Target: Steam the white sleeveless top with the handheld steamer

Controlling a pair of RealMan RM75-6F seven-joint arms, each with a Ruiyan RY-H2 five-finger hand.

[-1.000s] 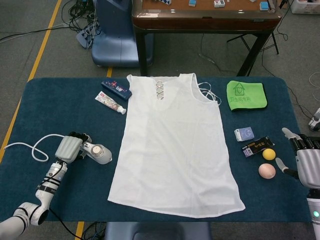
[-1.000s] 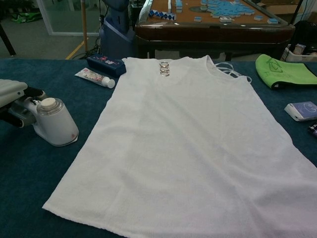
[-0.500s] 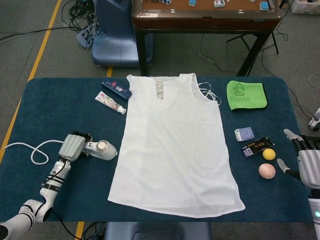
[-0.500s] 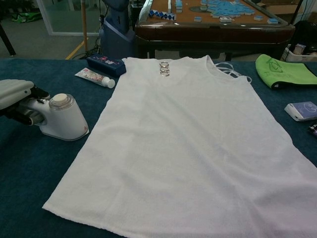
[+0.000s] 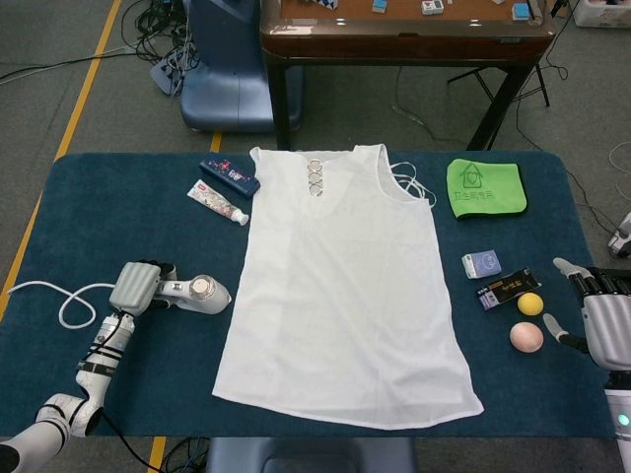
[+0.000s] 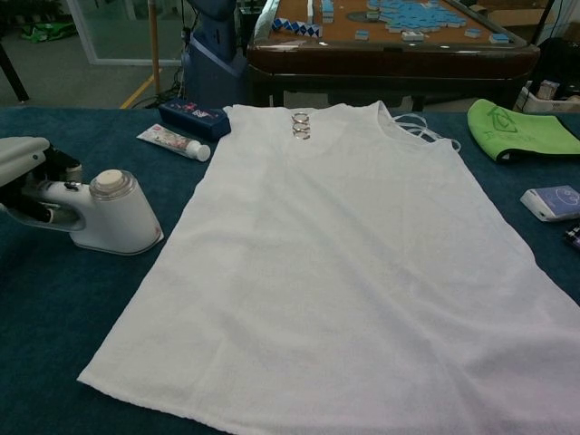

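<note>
White top [image 5: 340, 286] flat; toothpaste tube [image 5: 218, 204], box [image 5: 230, 176] near left shoulder.

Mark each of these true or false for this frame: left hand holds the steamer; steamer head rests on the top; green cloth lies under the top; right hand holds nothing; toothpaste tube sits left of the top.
1. The left hand holds the steamer by its handle: true.
2. The steamer's head rests on the white top: false, it sits on the table beside the top's left edge.
3. The green cloth lies under the top: false, it lies apart, to the right.
4. The right hand holds nothing: true.
5. The toothpaste tube sits left of the top: true.
</note>
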